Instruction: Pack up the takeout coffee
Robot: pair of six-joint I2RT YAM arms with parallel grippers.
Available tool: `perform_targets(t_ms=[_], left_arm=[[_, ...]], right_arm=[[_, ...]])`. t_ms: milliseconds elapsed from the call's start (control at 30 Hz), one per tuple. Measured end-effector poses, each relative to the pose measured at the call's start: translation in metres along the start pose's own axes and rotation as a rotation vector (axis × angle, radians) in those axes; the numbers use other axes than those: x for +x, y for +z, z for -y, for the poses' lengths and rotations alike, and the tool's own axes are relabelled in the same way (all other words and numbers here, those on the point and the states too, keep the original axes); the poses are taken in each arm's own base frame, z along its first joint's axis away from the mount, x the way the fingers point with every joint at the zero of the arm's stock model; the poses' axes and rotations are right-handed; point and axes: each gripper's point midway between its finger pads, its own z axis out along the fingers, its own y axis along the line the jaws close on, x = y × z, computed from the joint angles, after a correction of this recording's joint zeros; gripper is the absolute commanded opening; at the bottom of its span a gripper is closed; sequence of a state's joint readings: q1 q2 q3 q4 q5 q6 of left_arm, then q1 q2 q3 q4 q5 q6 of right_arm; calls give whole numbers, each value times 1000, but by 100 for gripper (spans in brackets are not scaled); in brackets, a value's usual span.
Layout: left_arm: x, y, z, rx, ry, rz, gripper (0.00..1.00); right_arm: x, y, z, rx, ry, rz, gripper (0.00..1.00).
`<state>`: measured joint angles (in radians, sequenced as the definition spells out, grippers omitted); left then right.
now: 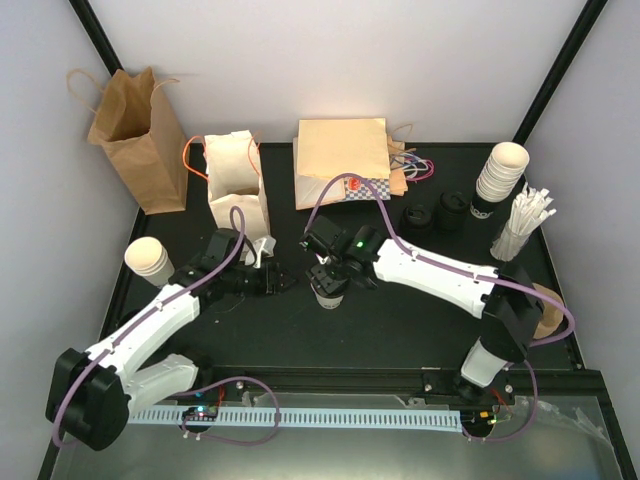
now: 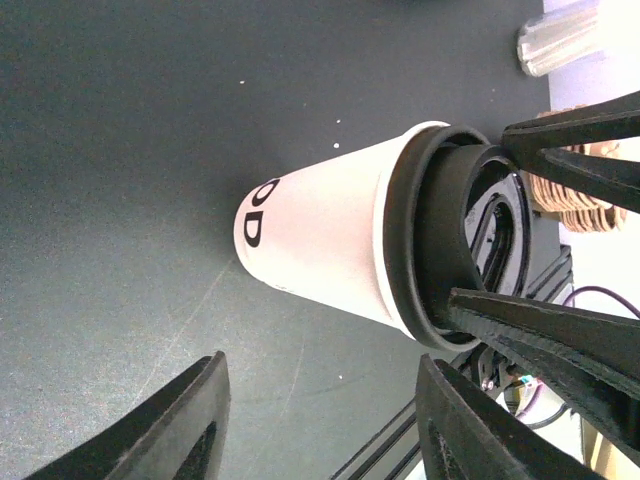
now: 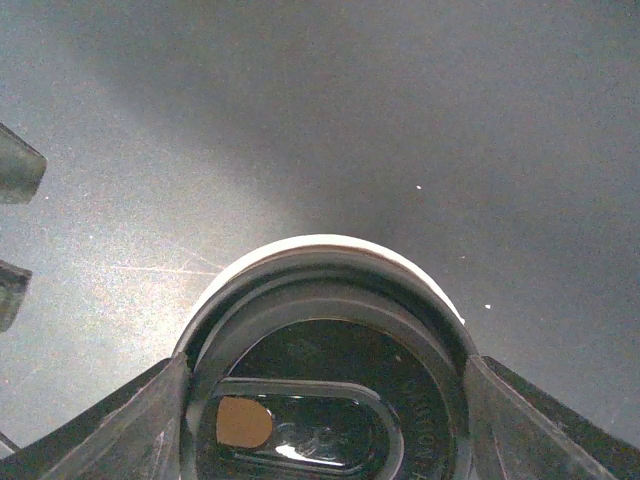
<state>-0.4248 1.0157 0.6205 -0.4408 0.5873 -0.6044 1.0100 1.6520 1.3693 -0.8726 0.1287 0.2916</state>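
The takeout coffee [image 1: 328, 293] stands upright about midway between the left and right edges of the table [image 1: 400, 335], somewhat nearer the near edge than the far one, where the paper bags [image 1: 237, 190] stand. The right hand [image 1: 331, 279] reaches it from above, fingers pressed against opposite sides of the black lid [image 3: 330, 400]. The left hand [image 2: 322, 385] is beside the cup, fingers apart with nothing between them. By its look the cup is light and thin-walled, paper that would dent under a hard squeeze, and its smooth taper could slip down out of a pinch. Whether it holds liquid cannot be told. The lid looks stiffer but is probably only pressed on, so lifting by it alone risks popping it off. A gentle hold across the upper wall, just under the lid, seems safer, with the cup kept upright.
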Motion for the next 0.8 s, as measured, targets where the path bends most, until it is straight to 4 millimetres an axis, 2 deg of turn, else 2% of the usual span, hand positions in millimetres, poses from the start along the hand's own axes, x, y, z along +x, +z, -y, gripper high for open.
perform_targets(t_ms=[500, 800], left_arm=[[4, 24, -19, -15, -30, -46, 41], [3, 30, -19, 4, -29, -56, 38]], right_arm=[[-8, 8, -4, -4, -6, 9, 75], [-10, 10, -7, -12, -15, 19, 75]])
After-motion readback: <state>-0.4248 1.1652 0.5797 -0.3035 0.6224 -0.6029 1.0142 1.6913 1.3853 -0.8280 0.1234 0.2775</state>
